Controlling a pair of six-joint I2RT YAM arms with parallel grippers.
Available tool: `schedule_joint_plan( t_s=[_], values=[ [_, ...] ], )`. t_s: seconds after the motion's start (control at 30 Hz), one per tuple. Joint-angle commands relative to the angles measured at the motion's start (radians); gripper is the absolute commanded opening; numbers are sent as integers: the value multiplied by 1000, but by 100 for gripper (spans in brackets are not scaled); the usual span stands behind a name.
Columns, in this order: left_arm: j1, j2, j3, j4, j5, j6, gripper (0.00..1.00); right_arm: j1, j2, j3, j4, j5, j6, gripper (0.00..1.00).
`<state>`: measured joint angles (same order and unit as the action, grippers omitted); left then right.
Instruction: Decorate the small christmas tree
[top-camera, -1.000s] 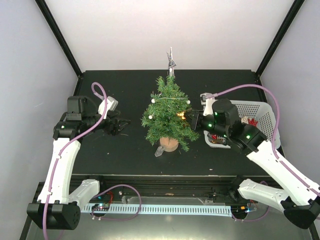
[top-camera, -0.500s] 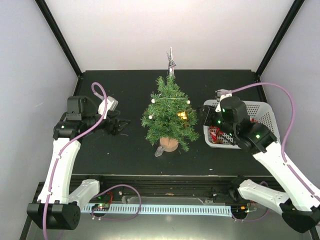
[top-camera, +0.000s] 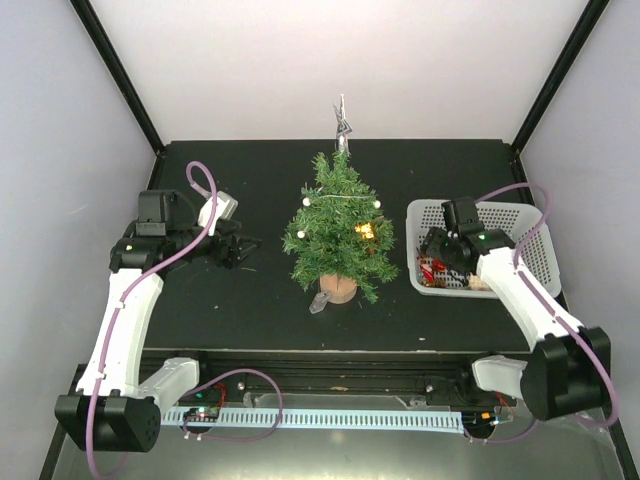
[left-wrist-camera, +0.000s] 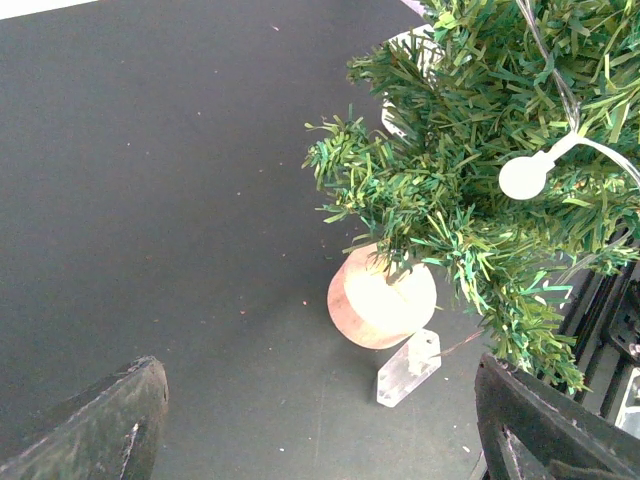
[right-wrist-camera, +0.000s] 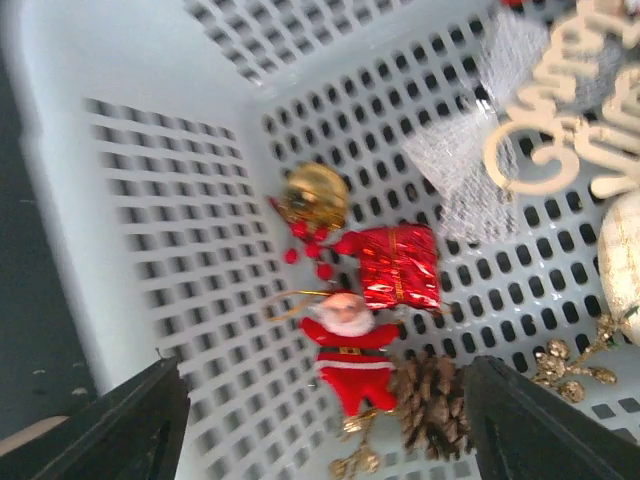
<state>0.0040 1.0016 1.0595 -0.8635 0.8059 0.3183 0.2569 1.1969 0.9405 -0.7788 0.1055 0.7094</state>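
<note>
Fetch step: right gripper (top-camera: 440, 246), spread and empty, above white perforated plastic basket (top-camera: 530, 216); left gripper (top-camera: 236, 251) spread, left of bristly green small christmas tree (top-camera: 338, 225). Next: lower, pinch red Santa ornament (right-wrist-camera: 350, 356).

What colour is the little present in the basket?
The present is shiny red, clearest in the right wrist view.

table (top-camera: 230, 300): black, matte, is carrying everything listed.
basket (top-camera: 541, 252): white perforated plastic, is sitting on the table's right side.
santa figure (right-wrist-camera: 350, 345): is lying on the basket floor, just below a red foil gift box (right-wrist-camera: 400, 265).
gold bauble (right-wrist-camera: 315, 193): is resting near the basket wall.
pine cone (right-wrist-camera: 435, 405): is lying just beside the santa figure.
wooden lettering (right-wrist-camera: 570, 140): is lying beside silver mesh (right-wrist-camera: 460, 170).
clear crystal pendant (left-wrist-camera: 408, 367): is lying on the table.
</note>
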Motion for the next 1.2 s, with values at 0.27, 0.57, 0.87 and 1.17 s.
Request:
schedule_joint_plan(
  t_s=[0.27, 0.57, 0.87, 1.17],
  values=[
    [-6, 10, 25, 14, 3, 9, 84, -142, 178, -121, 220, -122, 52, 82],
    [-5, 36, 35, 12, 5, 11, 84, -180, 280, -105, 288, -169, 56, 75],
    [-5, 40, 36, 8, 7, 14, 84, -181, 327, -106, 306, -166, 39, 58],
    [-6, 32, 40, 1, 9, 13, 84, -183, 252, -113, 269, -121, 25, 38]
  ],
)
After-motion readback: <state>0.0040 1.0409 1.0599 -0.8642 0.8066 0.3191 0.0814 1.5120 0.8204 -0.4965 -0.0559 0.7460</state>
